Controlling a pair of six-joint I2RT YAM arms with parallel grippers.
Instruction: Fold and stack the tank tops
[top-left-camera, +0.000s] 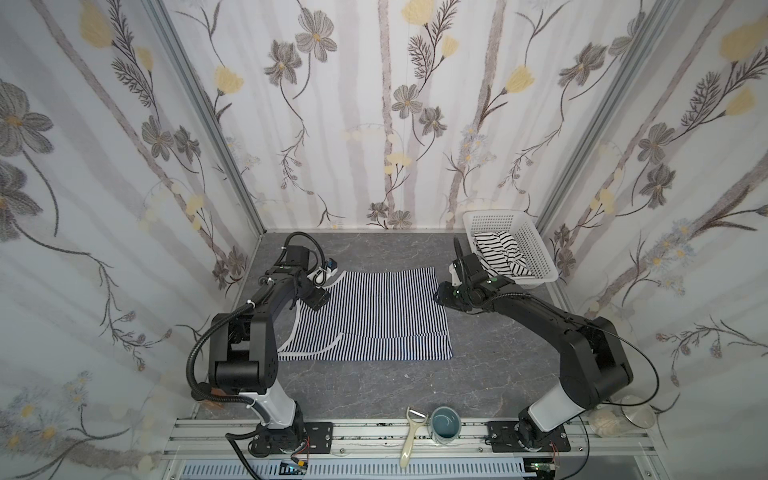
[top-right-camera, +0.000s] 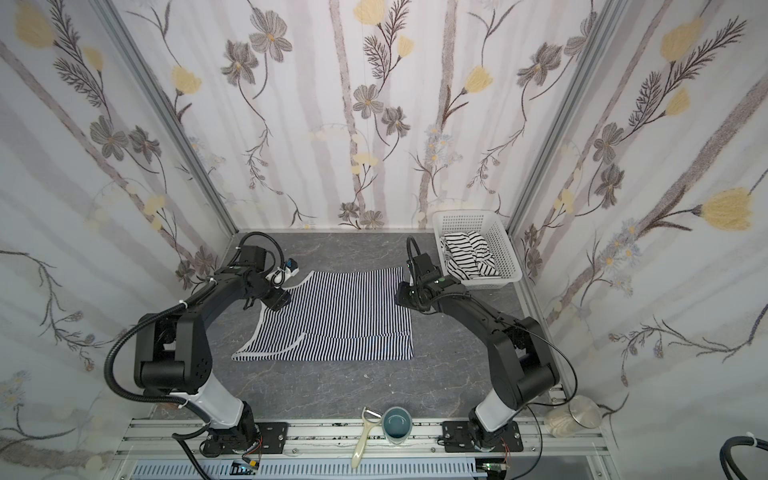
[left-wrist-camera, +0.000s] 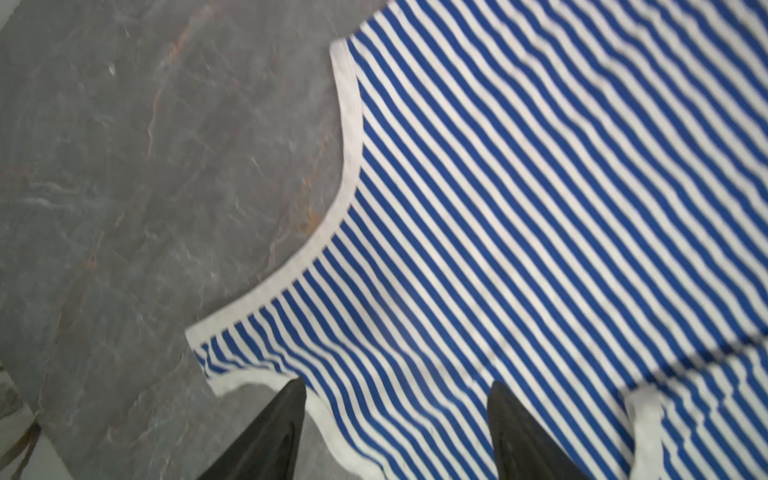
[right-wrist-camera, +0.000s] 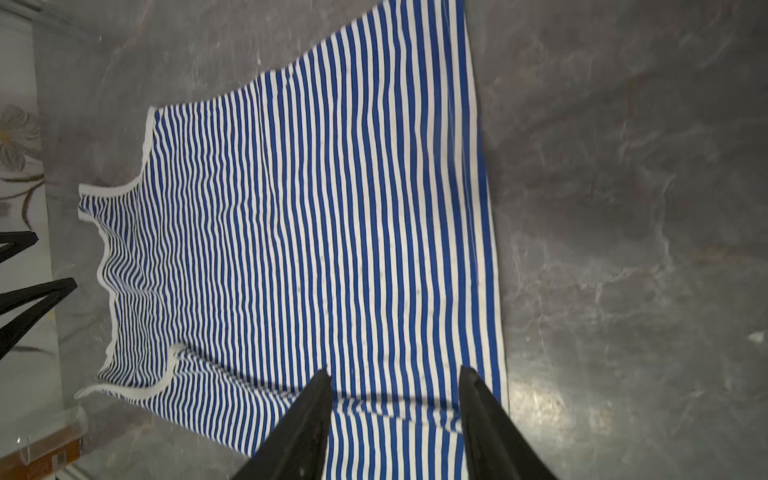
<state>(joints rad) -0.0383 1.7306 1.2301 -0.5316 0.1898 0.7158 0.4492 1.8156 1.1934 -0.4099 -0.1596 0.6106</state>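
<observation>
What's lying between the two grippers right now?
Only the fine-striped tank top, spread on the table, from left gripper to right gripper; both top views show it.

Black arms (top-left-camera: 536, 309), white bases (top-left-camera: 270, 405), pointed black hands (left-wrist-camera: 397, 383).

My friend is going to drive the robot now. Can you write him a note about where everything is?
Left gripper: open, over the navy top's strap end, holding nothing.
Right gripper: open, over its hem end, holding nothing.
Navy top: flat on the table, near edge looks folded over.
Black-striped top: crumpled in the basket.
Done: one fold at most.
Left: finish folding it, fold the other, stack both.
</observation>
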